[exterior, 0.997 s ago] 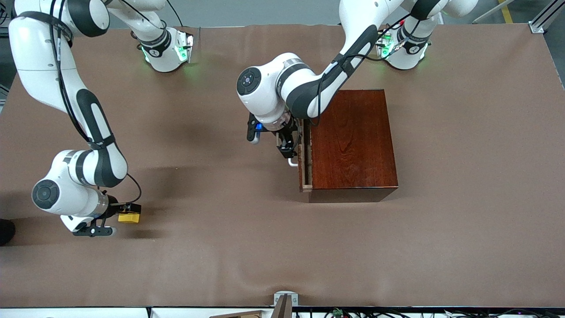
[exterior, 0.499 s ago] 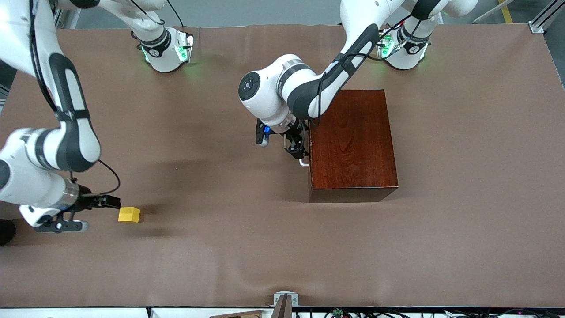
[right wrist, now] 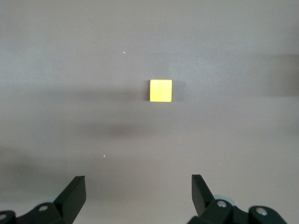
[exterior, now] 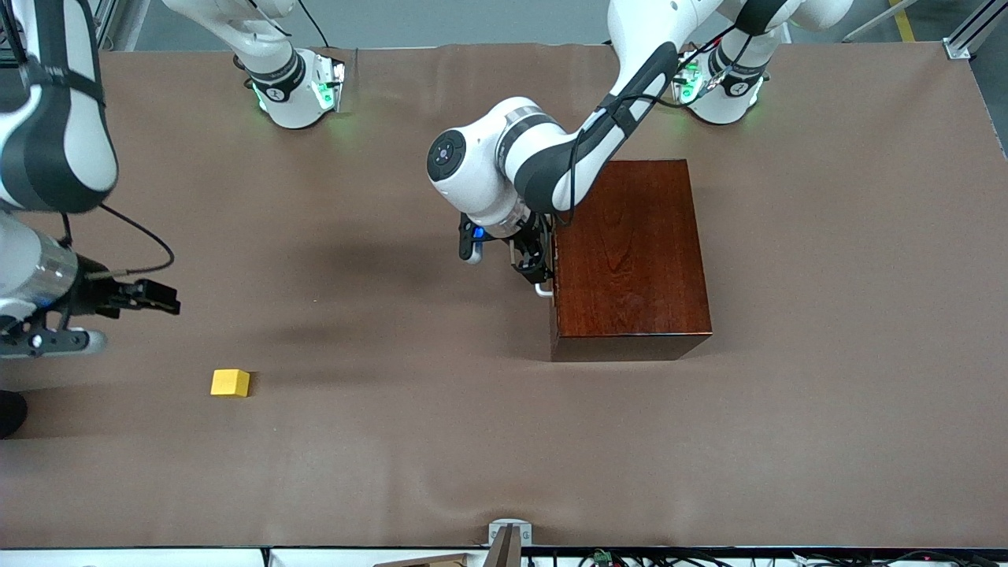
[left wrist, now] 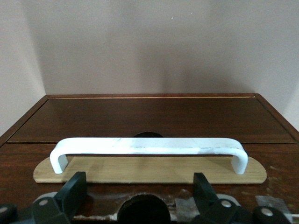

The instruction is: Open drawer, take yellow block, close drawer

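The left gripper (exterior: pixel 534 268) sits low at the front of the drawer (left wrist: pixel 149 126), its two black, blocky fingers (left wrist: pixel 74 191) spread wide and holding nothing. Just ahead of the fingertips, in the left wrist view, runs the white handle (left wrist: pixel 148 148), a smooth U-shaped bar with rounded corners and a few scuffs in its paint. It is mounted on a pale, flat wooden backing plate with rounded ends. The fingers stand either side of the bar's middle stretch without touching it. Around the plate lies the drawer's dark reddish-brown front, glossy with visible grain. The drawer is pushed fully in, flush with the mahogany box (exterior: pixel 630 252), a rectangular case with a polished top that reflects light.

The right gripper (exterior: pixel 150 298) hangs in the air over the right arm's end of the table, its black fingers (right wrist: pixel 72 193) parted wide and empty. Below it and apart from it, toward the front camera, lies the yellow block (exterior: pixel 230 383), a small, plain-faced cube with crisp edges and a matte finish, resting flat on the table (exterior: pixel 394 441). The table is covered in a brown, faintly wrinkled cloth.
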Controlling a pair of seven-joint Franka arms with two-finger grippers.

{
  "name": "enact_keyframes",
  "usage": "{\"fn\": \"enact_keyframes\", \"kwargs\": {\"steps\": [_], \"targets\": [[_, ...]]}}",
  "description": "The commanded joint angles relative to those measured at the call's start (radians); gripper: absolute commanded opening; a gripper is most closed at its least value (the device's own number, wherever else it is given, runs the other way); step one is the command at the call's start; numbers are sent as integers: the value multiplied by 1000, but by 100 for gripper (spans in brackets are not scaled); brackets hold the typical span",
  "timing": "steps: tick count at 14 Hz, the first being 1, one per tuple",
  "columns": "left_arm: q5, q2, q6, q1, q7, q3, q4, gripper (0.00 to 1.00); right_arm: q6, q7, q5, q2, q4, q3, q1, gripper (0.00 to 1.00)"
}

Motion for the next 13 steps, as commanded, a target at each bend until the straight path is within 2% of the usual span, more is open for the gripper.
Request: {"fn": "enact_keyframes", "kwargs": {"steps": [1,4,6,9,11,13], "targets": [[22,-31,4,6,21,20,-25,100,-54,7,0,-69,-19,-8,10,100],[22,-34,162,-7,-98,-8,-25,100,-123,7,0,-109,12,-57,55,100],[20,-35,212,-8,-316,-43,-25,100,-166,5,-2,-155,15,-68,67,100],[-10,-122,207,1,-721,-54,-27,100,-239,7,0,-202,10,-67,55,100],[-129,-208,180,28,-884,-33,-33,100,-289,27,2,-228,7,-64,53,100],[-147,-291,64,87,-1006,-25,-33,100,-327,66,2,-256,-8,-51,53,100]]}}
